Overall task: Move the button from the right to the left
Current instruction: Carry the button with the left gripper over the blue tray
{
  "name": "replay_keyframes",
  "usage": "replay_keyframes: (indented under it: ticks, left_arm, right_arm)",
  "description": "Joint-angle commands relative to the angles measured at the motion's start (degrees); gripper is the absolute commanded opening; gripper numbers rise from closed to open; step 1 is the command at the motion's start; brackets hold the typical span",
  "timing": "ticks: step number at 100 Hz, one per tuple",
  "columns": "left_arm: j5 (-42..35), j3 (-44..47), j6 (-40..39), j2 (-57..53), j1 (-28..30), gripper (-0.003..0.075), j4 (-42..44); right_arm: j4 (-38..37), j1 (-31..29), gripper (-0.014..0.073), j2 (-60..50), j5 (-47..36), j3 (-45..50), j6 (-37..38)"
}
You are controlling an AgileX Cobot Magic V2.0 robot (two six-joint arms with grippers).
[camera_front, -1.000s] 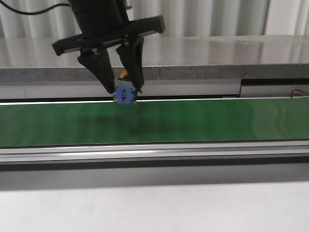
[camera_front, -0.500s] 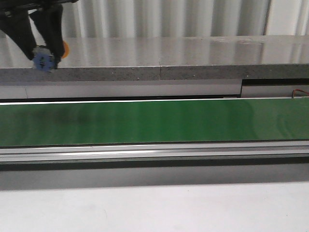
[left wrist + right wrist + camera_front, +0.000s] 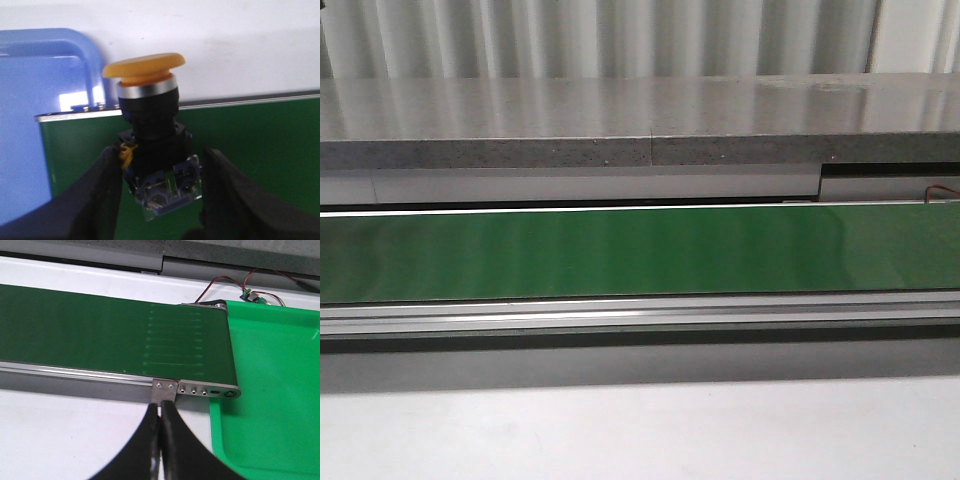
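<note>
Neither arm shows in the front view, where only the green belt runs left to right across the scene between its metal rail on the near side and a grey stone ledge on the far side.

The left gripper is clamped on the button, its two black fingers pressing the blue-grey body from either side. The button is held clear of the surface, tilted a little, with its yellow cap pointing away from the wrist, a silver ring and black collar beneath it. Below and beyond the button in this view lie the end of the green belt and a blue tray just past that end, with white tabletop beyond. Whether the button hangs over the belt or over the tray cannot be told for sure; it appears above the belt's end, near the tray's rim.

The right gripper is closed with nothing between its fingers, the two black tips pressed together. It hovers over the white tabletop on the near side of the belt, close to the belt's right end. A green tray sits just beside that end, and thin red and black wires lead to a small circuit board at the far corner.
</note>
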Motion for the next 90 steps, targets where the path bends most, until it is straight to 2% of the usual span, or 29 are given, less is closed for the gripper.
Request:
replay_keyframes:
  ticks: [1,41,61,90]
  left_arm:
    - [1.6,-0.6,2.5,-3.3,3.2,-0.002,-0.3]
    - [1.6,2.0,7.2,0.5,15.9,-0.002,-0.3]
    - [1.6,2.0,11.4,3.3,18.7,-0.002,0.3]
    - [1.3,2.0,12.1,7.1,20.8,-0.002,5.1]
  right_arm:
    - [-0.2,0.0,-0.0066,0.6,-3.9,-1.4,-0.4]
    - [-0.2,0.0,-0.0066,0.6,-3.9,-1.4,-0.4]
    - [-0.2,0.0,-0.0066,0.6,-3.9,-1.4,-0.4]
    - [-0.2,0.0,-0.0066,0.6,-3.9,-1.4,-0.4]
